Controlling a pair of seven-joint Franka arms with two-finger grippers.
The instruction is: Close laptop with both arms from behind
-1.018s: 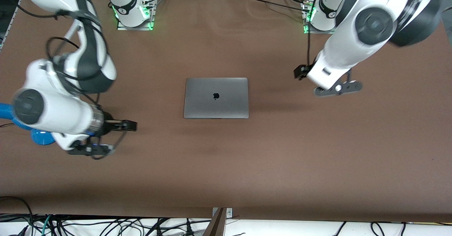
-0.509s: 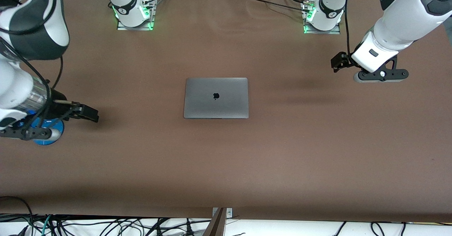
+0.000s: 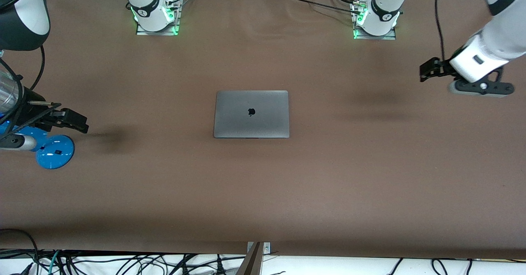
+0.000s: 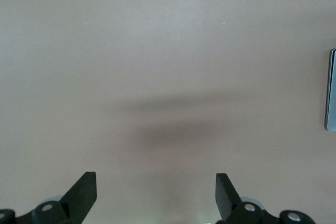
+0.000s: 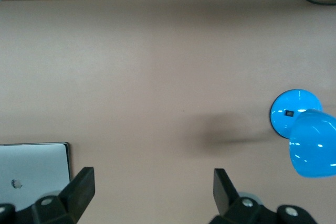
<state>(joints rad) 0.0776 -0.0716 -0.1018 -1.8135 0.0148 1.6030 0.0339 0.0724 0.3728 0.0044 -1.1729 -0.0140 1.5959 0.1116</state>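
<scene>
The space-grey laptop (image 3: 251, 114) lies shut and flat in the middle of the brown table, its black apple logo facing up. Its corner shows in the right wrist view (image 5: 32, 166) and its edge in the left wrist view (image 4: 331, 88). My left gripper (image 3: 428, 69) is open and empty, up over bare table toward the left arm's end; its fingers (image 4: 84, 191) stand wide apart. My right gripper (image 3: 74, 121) is open and empty over bare table toward the right arm's end; its fingers (image 5: 81, 186) stand wide apart.
A blue round-based object (image 3: 51, 151) stands on the table beside the right gripper; it also shows in the right wrist view (image 5: 302, 129). The arm bases (image 3: 156, 14) (image 3: 376, 16) stand along the table's back edge. Cables (image 3: 123, 262) hang below the table's near edge.
Both arms have swung outward, away from the shut laptop: the left gripper toward the left arm's end, the right gripper toward the right arm's end. The laptop has not moved.
</scene>
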